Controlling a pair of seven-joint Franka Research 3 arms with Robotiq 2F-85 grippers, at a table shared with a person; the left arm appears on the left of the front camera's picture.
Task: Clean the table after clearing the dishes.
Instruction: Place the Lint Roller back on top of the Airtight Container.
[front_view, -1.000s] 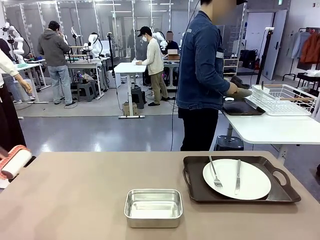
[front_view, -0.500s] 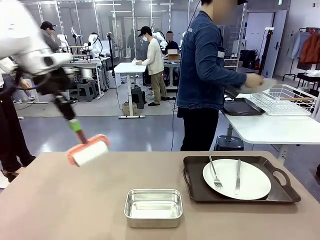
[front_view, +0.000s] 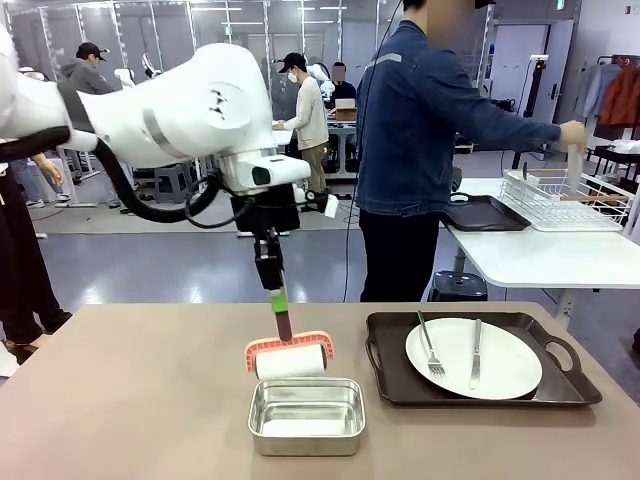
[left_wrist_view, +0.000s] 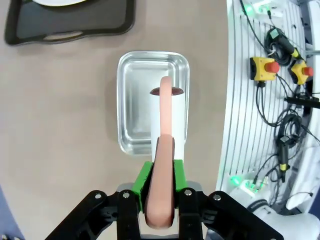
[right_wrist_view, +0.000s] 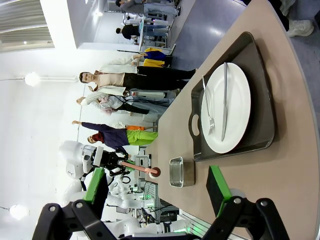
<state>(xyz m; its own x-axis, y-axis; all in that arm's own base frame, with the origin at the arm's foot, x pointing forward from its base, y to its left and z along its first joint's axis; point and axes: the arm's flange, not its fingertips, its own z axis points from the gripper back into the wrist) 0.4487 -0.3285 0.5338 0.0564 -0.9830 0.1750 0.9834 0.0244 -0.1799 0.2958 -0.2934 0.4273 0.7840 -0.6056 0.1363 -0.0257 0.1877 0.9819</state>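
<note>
- Left gripper (front_view: 274, 296): points down over the middle of the table (front_view: 130, 400), jaws pinching the pink handle of a lint roller (front_view: 290, 357)
- Lint roller: handle upright, white roll horizontal at the far rim of the steel pan (front_view: 306, 415); contact with the pan cannot be determined
- Steel pan: at the near edge of the tabletop, mid-width
- Tray (front_view: 390, 385): near the right edge of the tabletop, carrying one white plate (front_view: 500, 365) with fork (front_view: 428, 345) and knife (front_view: 476, 355) on it
- Right gripper (right_wrist_view: 156, 184): jaws spread wide, nothing between them
- Person (front_view: 410, 150): at the far edge, one hand (front_view: 572, 133) at a dish rack (front_view: 570, 200) on the white table (front_view: 540, 260)
</note>
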